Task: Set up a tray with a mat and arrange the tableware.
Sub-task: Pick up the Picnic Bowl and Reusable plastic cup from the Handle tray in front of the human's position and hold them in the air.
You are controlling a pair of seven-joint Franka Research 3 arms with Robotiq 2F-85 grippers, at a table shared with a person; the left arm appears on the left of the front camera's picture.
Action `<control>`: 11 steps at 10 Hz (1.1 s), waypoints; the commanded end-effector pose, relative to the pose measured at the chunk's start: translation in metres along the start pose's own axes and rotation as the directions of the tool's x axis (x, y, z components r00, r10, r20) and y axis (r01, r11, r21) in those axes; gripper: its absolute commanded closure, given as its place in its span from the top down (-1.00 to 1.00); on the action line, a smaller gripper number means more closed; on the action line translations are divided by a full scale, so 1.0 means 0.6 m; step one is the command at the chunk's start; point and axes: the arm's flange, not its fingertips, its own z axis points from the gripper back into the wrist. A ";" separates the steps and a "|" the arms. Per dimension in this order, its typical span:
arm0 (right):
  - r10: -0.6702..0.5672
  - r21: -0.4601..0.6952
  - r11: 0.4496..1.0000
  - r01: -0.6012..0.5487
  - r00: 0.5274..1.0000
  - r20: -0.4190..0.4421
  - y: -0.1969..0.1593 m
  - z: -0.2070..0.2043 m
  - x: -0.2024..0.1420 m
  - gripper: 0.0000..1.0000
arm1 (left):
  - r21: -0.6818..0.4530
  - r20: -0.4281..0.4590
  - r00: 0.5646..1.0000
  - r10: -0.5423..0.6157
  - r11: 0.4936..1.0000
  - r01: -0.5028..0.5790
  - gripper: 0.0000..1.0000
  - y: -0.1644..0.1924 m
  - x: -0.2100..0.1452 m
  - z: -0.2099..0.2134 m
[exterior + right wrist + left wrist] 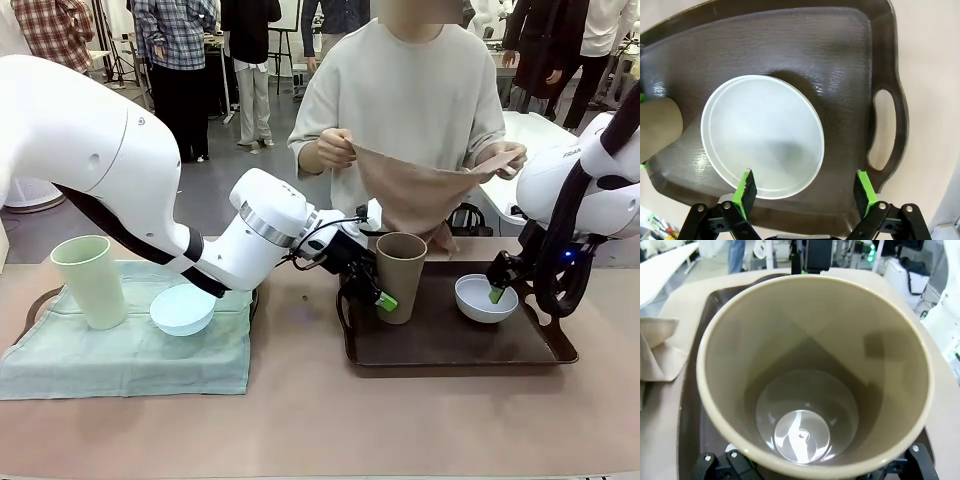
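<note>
Tabletop (300, 420) | brown tumbler (401, 270), tall, matte, upright at 9 o'clock on dark tray (450, 350) | left tool (366, 300) spread wide at it | white bowl (486, 300), glossy, at 3 o'clock | right tool (804, 180) wide, straddling its rim | pale green tumbler (88, 280), light blue bowl (183, 308) on green mat (120, 360)

From the front, the brown tumbler (400, 275) hides one finger of the left gripper (392, 298), and in the left wrist view it covers both fingers down to their black bases. The right wrist view's left edge cuts the tumbler off.
</note>
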 end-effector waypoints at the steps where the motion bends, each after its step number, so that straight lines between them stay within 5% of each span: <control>1: -0.010 0.031 0.999 0.009 0.999 0.040 0.013 -0.008 0.013 1.00 | 0.004 0.020 0.999 -0.033 0.999 0.033 1.00 0.002 0.001 -0.011; 9: -0.078 0.038 0.996 0.076 0.996 0.049 0.027 -0.014 0.037 1.00 | -0.014 0.068 0.995 -0.073 0.997 0.075 1.00 0.006 -0.001 -0.035; 10: -0.062 0.039 0.997 0.061 0.997 0.038 0.022 -0.014 0.036 -0.17 | -0.011 0.070 0.994 -0.084 0.996 0.085 0.24 0.007 -0.001 -0.037; 11: -0.059 0.037 0.998 0.058 0.998 0.032 0.020 -0.014 0.036 -0.18 | -0.008 0.074 0.994 -0.084 0.996 0.085 -0.20 0.007 -0.002 -0.036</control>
